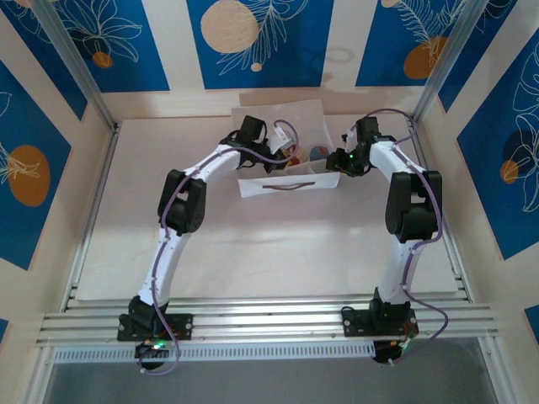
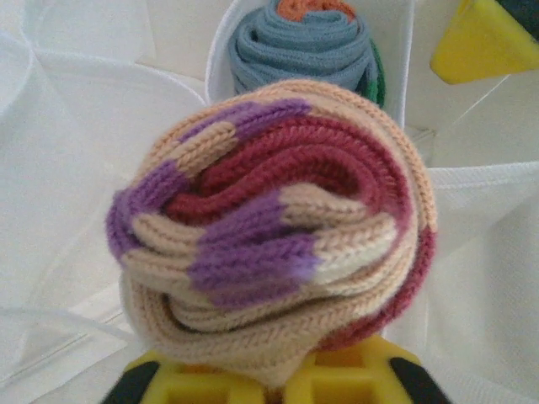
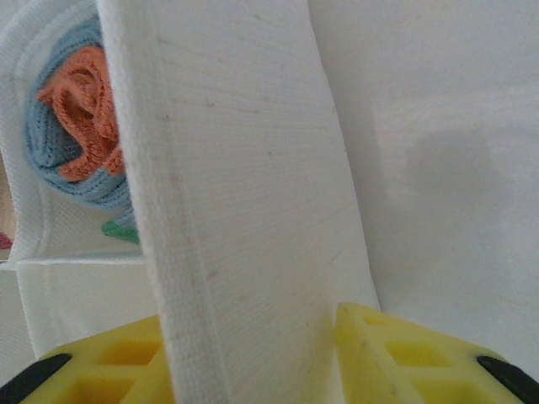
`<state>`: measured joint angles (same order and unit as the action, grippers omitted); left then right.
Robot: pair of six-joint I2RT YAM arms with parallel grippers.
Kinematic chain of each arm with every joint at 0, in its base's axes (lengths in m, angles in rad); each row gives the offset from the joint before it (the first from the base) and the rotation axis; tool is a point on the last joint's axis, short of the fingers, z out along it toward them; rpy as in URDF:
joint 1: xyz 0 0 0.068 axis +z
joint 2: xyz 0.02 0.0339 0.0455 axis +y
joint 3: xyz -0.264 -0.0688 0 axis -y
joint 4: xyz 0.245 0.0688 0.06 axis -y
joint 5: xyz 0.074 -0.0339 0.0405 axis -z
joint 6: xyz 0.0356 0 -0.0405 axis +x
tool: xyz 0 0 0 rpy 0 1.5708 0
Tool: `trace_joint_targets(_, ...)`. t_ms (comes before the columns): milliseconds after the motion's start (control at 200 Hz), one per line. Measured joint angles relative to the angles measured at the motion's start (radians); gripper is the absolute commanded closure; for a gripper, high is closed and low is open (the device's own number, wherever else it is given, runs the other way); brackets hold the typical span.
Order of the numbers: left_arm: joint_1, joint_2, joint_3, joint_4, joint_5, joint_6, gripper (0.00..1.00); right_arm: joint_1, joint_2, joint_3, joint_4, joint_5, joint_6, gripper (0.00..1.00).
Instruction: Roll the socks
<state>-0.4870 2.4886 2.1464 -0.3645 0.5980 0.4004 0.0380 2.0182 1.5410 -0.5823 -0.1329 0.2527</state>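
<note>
At the far middle of the table [image 1: 253,244] – white fabric box [image 1: 286,187], divided into compartments, with both arms reaching in to it.

- Left end effector [image 2: 268,374]: closed almost fully on the tan sock [image 2: 278,227], yellow fingers [image 2: 173,379] pressed to either side of its lower edge. The sock is wound into a tight coil of tan, maroon and purple bands, its spiral end facing the wrist camera. It is held at the box; whether it sits inside a compartment cannot be told.
- Grey-blue sock [image 2: 303,46]: rolled, orange end at the centre of the coil, standing in the compartment just right of the tan sock. From the right wrist it shows at upper left [image 3: 76,126], behind a fabric wall, a green edge beside it.
- Right end effector [image 3: 253,345]: part open astride an upright wall of the box [image 3: 244,168], one yellow finger on each side, the fabric between not pinched.
- Overhead: the left end effector [image 1: 290,151] and the right [image 1: 335,162] stand near each other above the box.
</note>
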Motion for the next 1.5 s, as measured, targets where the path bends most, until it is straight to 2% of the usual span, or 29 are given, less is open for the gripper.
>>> trace_joint_targets(60, -0.001, 0.000, 0.009, -0.011, -0.001, 0.005, 0.53, 0.001, 0.000, 0.000, 0.000, -0.004, 0.000, 0.51)
trace_joint_targets(110, -0.001, 0.000, 0.011, -0.017, -0.001, -0.003, 0.43, 0.002, 0.000, 0.000, 0.000, -0.006, -0.004, 0.49)
trace_joint_targets(270, -0.002, -0.021, 0.011, -0.027, 0.003, 0.001, 0.27, 0.008, -0.013, 0.000, -0.001, -0.006, -0.015, 0.48)
trace_joint_targets(295, -0.002, -0.027, 0.011, -0.029, 0.003, 0.000, 0.17, 0.008, -0.020, 0.000, -0.002, -0.006, -0.016, 0.48)
trace_joint_targets(315, -0.002, -0.034, 0.011, -0.031, 0.003, -0.006, 0.02, 0.008, -0.027, 0.000, -0.003, -0.006, -0.016, 0.48)
trace_joint_targets(330, -0.002, -0.039, 0.011, -0.032, 0.003, 0.002, 0.00, 0.008, -0.035, 0.000, -0.003, -0.006, -0.017, 0.48)
trace_joint_targets(495, 0.000, -0.111, 0.028, -0.049, 0.004, -0.009, 0.00, 0.008, -0.148, 0.000, -0.002, -0.006, -0.027, 0.46)
trace_joint_targets(690, 0.005, -0.248, 0.024, -0.071, -0.001, -0.010, 0.00, 0.008, -0.306, -0.030, 0.016, 0.003, -0.048, 0.38)
trace_joint_targets(765, 0.009, -0.338, -0.032, -0.060, -0.024, -0.023, 0.00, 0.008, -0.384, -0.084, 0.034, 0.019, -0.056, 0.36)
trace_joint_targets(935, 0.040, -0.603, -0.320, 0.043, -0.133, -0.110, 0.00, 0.007, -0.570, -0.256, 0.061, 0.045, -0.060, 0.32)
trace_joint_targets(1091, 0.135, -0.827, -0.650, 0.155, -0.218, -0.216, 0.00, -0.004, -0.718, -0.400, 0.092, 0.066, -0.060, 0.31)
trace_joint_targets(1296, 0.221, -1.080, -1.041, 0.212, -0.347, -0.246, 0.00, -0.027, -0.915, -0.648, 0.227, 0.142, -0.033, 0.23)
trace_joint_targets(1311, 0.224, -1.100, -1.066, 0.213, -0.357, -0.246, 0.00, -0.029, -0.926, -0.666, 0.237, 0.150, -0.028, 0.22)
trace_joint_targets(1366, 0.235, -1.166, -1.159, 0.231, -0.402, -0.246, 0.00, -0.033, -0.965, -0.747, 0.296, 0.184, -0.023, 0.00)
trace_joint_targets(1501, 0.303, -1.294, -1.370, 0.302, -0.493, -0.261, 0.00, -0.035, -1.046, -0.961, 0.478, 0.250, -0.036, 0.01)
